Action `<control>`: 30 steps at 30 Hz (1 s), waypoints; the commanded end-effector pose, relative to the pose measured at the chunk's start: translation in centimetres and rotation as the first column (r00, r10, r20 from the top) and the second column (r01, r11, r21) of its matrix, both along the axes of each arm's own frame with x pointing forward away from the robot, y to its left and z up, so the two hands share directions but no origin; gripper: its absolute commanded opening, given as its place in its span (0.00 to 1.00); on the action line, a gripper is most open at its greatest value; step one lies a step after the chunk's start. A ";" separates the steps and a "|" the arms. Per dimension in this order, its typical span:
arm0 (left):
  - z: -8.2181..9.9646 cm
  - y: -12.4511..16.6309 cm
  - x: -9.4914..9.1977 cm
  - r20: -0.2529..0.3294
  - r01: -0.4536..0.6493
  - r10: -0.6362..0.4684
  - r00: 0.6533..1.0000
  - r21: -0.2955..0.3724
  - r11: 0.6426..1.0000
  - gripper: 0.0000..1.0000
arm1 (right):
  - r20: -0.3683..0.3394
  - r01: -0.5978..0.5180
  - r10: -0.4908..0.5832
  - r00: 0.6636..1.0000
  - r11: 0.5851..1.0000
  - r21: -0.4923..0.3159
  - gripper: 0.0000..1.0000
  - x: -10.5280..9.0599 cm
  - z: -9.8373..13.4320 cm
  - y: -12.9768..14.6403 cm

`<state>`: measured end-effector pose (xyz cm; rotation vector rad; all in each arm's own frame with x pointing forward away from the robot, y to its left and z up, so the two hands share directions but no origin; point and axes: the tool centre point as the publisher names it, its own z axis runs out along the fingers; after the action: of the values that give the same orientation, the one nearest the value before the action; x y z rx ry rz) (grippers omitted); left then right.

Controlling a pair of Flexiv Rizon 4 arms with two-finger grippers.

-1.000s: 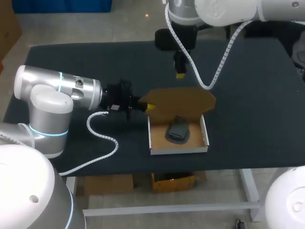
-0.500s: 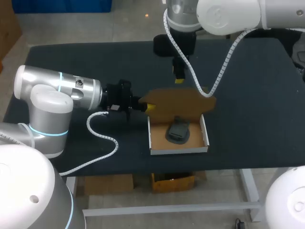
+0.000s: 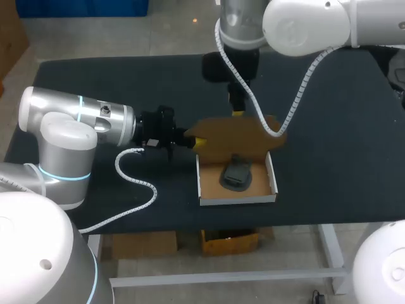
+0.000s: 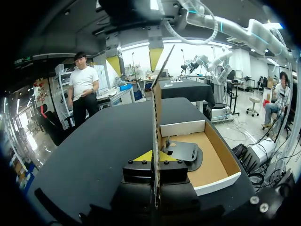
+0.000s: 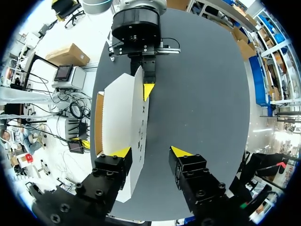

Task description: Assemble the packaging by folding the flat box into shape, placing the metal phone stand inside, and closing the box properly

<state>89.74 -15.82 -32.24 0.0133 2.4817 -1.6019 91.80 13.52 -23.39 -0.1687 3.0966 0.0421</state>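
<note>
So the left end effector (image 3: 197, 142) pinches the raised lid (image 3: 240, 133), center frame; right end effector (image 5: 150, 151) hangs spread over its edge. The phone stand (image 3: 236, 172) sits in the box (image 3: 237, 199).

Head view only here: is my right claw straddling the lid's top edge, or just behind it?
Observer: Straddling. In the right wrist view the right claw is open, one finger each side of the lid, the outer one clearly apart from it.
Operator: And the other arm's grip?
Observer: In the left wrist view the left claw is shut on the lid's side edge, and the lid stands upright.
</note>
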 end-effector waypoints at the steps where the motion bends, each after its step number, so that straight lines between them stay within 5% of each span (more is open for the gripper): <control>1: -0.1 0.0 0.0 0.001 0.000 0.000 1.000 -0.002 1.000 0.00 | 0.012 0.001 -0.001 1.000 1.000 0.002 0.49 -0.7 0.2 -0.1; 12: -0.1 0.0 0.0 0.001 0.000 0.000 1.000 -0.002 1.000 0.00 | 0.012 0.006 -0.006 1.000 1.000 0.006 0.50 -1.4 0.0 -0.5; 16: -0.1 0.0 0.0 0.001 0.000 0.000 1.000 -0.002 1.000 0.00 | 0.010 0.011 -0.011 1.000 1.000 0.007 0.60 -1.6 -0.1 -0.6; 30: -0.1 0.0 0.0 0.001 0.000 0.000 1.000 -0.002 1.000 0.00 | 0.012 0.013 -0.013 1.000 1.000 -0.005 0.68 -2.1 -0.5 -0.5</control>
<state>89.71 -15.84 -32.27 0.0135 2.4816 -1.6016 89.85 13.03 -23.72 -0.1502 3.0900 0.0319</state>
